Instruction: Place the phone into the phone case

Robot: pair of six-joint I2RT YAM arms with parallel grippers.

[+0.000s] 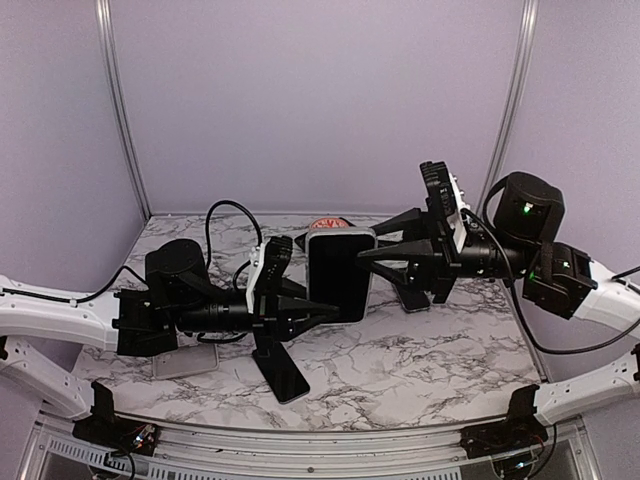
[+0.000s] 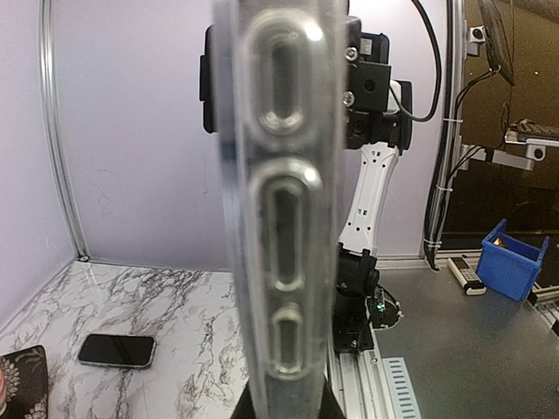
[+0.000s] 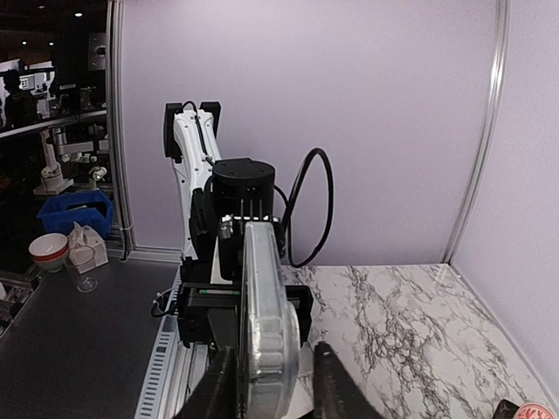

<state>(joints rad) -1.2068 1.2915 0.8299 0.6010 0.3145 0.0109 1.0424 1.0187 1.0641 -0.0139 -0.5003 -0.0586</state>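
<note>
Edge-on, the phone case (image 2: 284, 218) you see is clear plastic, glossy and smooth, and its moulded oval button ridges catch the light. From above, its face reads glossy black. Your left claw (image 1: 318, 312) and right claw (image 1: 372, 245) are matt black plastic, and the arm links (image 1: 50, 318) are glossy white plastic. The surface (image 1: 420, 360) carries a white marble print with grey veins, smooth with a soft sheen. At eight o'clock in the left wrist view, the phone (image 2: 116, 350) has a glossy black face and a pale shiny rim. At eight o'clock there, beyond the phone, the flat plate looks dark and patterned. The bin (image 2: 511, 262) at four o'clock is blue plastic. The walls (image 1: 320, 100) are matt lilac and the corner posts (image 1: 122, 110) are brushed metal.
</note>
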